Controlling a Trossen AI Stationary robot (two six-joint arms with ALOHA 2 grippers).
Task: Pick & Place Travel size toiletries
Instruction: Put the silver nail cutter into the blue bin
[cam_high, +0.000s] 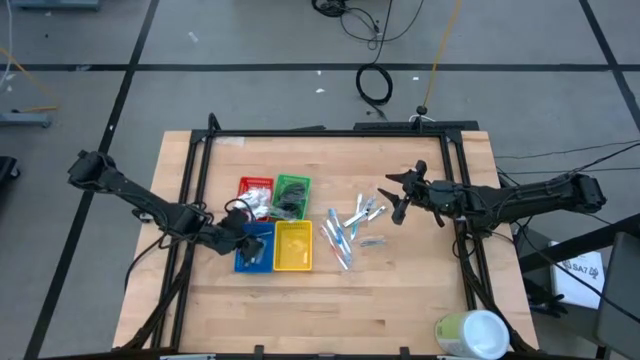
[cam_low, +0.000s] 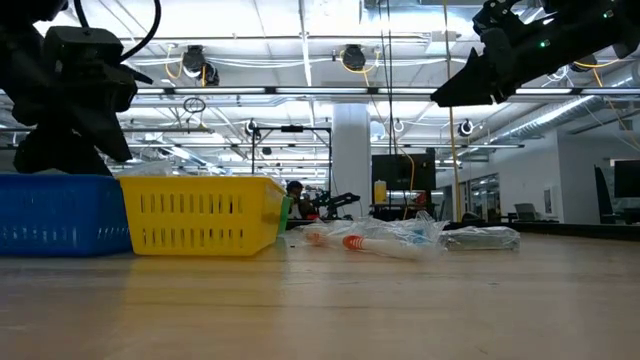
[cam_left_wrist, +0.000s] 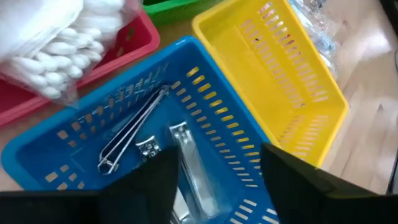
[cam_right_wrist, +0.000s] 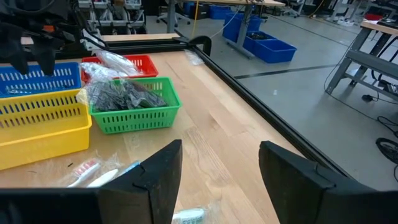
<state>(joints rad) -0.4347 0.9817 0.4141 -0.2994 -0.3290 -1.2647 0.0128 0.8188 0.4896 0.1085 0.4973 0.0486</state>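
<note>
Several slim silver and pale blue travel size toiletries (cam_high: 350, 228) lie loose on the wooden table, right of the yellow tray (cam_high: 293, 246); the low view shows them as clear packets (cam_low: 400, 238). My left gripper (cam_high: 243, 232) hangs open over the blue tray (cam_left_wrist: 74, 130), slanting down into it. A metal nail clipper (cam_left_wrist: 189, 165) and metal tweezers (cam_left_wrist: 134, 130) lie on that tray's floor, the clipper between my spread fingers. My right gripper (cam_high: 400, 203) hovers open above the table, right of the loose toiletries, with nothing between its fingers (cam_right_wrist: 155, 180).
A red tray (cam_high: 256, 188) holds a bag of cotton swabs (cam_left_wrist: 56, 50). A green tray (cam_right_wrist: 134, 115) holds a bag of dark items. A large pale green and white cylinder (cam_high: 470, 335) lies at the table's near right corner. Bare wood lies along the near edge.
</note>
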